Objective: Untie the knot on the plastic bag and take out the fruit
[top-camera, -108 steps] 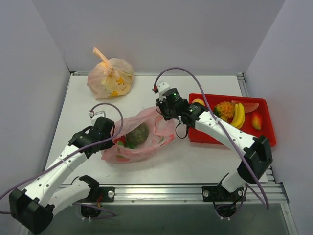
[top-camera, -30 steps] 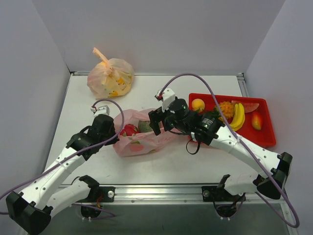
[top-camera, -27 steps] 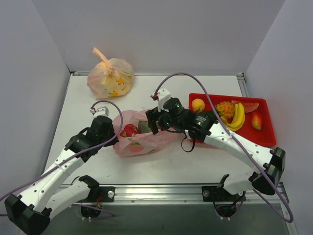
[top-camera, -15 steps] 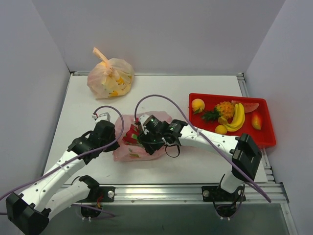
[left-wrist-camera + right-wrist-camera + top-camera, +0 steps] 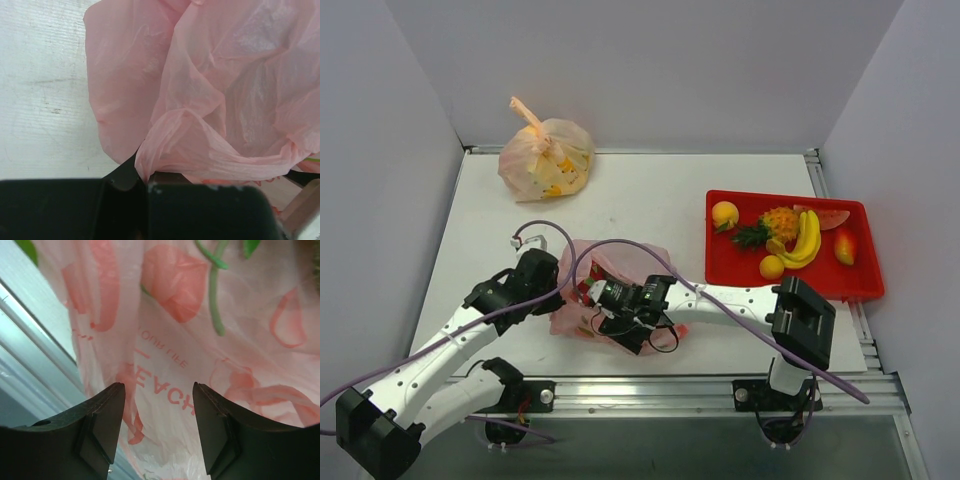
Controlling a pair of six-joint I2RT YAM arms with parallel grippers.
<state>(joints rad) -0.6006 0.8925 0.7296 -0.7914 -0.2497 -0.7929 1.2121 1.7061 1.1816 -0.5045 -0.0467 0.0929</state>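
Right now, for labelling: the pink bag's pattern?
Pink bag: red fruit prints and lettering, green stems; best from right wrist.

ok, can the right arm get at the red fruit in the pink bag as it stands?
Probably not yet: the right gripper, jaws open, faces only pink bag film; the red fruit sits off to its side.

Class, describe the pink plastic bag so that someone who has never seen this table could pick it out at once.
On the white table, look toward the near edge, just left of the red tray. The plastic bag lies crumpled there. Unlike the paler orange bag knotted at the far left, it is pink with red prints.
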